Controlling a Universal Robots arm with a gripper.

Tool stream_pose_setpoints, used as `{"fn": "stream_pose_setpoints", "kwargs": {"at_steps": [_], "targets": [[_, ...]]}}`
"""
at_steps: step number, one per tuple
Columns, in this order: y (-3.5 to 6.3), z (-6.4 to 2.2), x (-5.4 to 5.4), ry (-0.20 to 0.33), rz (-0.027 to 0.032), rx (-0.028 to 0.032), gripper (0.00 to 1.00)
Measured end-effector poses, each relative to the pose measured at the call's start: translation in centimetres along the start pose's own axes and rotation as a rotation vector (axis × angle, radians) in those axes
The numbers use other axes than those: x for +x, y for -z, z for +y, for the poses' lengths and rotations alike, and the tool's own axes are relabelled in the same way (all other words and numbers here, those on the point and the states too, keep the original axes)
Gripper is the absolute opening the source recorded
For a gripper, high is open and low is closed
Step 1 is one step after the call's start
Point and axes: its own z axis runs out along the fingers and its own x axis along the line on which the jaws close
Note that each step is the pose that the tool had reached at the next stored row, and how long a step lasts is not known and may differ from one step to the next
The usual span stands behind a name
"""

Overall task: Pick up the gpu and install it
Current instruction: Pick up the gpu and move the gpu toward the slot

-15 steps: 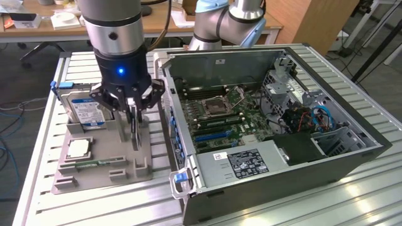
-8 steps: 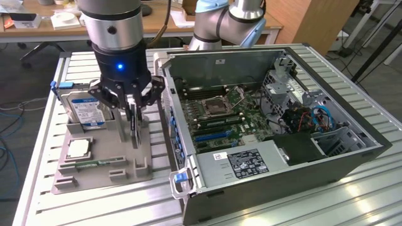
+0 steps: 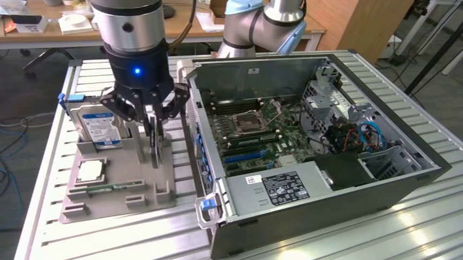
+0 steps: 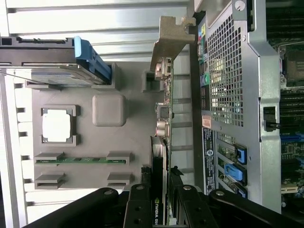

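Note:
The gpu (image 3: 155, 153), a thin black card with a silvery end bracket, is held on edge above the grey holder (image 3: 116, 205) at the exterior view's left. My gripper (image 3: 154, 130) hangs straight over it, a finger on each flat side, and looks shut on the card. In the wrist view the gpu (image 4: 164, 111) runs from between my gripper (image 4: 159, 179) out to its silver bracket (image 4: 171, 38), close beside the open computer case (image 4: 237, 71). The card's lower edge is up clear of the holder.
The holder (image 4: 128, 142) carries a blue-labelled hard drive (image 3: 97, 127), a square processor (image 3: 90, 170) and a green memory stick (image 3: 112, 188). The open case (image 3: 405, 181) lies at the exterior view's right, its motherboard with blue slots (image 3: 242, 157) exposed.

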Motion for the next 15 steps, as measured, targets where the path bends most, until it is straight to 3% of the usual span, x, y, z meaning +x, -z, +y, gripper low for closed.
{"fn": "stream_pose_setpoints", "kwargs": {"at_steps": [15], "targets": [[1.56, 0.03, 0.0, 0.0, 0.0, 0.0001, 0.27]]}}
